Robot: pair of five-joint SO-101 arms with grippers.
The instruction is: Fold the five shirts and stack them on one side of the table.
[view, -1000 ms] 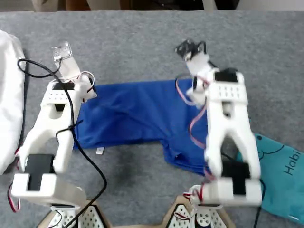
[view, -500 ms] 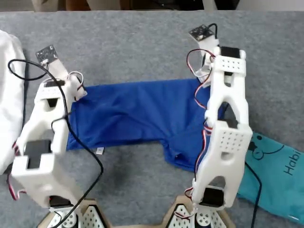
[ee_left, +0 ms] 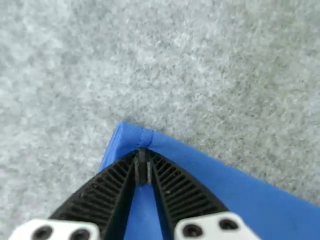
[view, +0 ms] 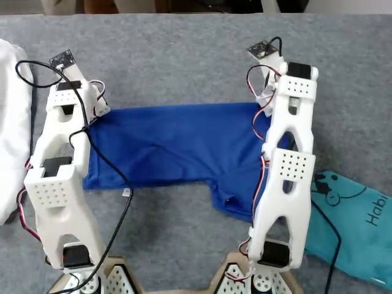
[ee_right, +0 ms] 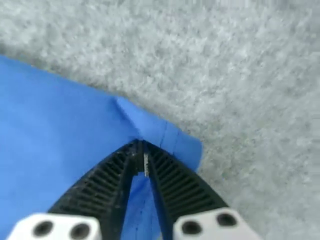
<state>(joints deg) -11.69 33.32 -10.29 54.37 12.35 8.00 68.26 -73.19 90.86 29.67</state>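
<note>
Grey table point(view: 184, 55) holds blue shirt point(view: 171, 144), far corners pinched tight by left gripper point(ee_left: 142, 167) and right gripper point(ee_right: 140, 155); this fold probably needs even pull next.

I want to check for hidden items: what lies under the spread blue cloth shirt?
Grey felt table surface shows around the spread blue cloth shirt, which lies flat; whatever is beneath it is covered.

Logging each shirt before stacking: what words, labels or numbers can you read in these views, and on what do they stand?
Teal shirt: dark lettering, cut off at the picture's edge; no whole word reads.
White tag by the blue shirt's lower edge: too small to read.
Nothing else is legible.
</note>
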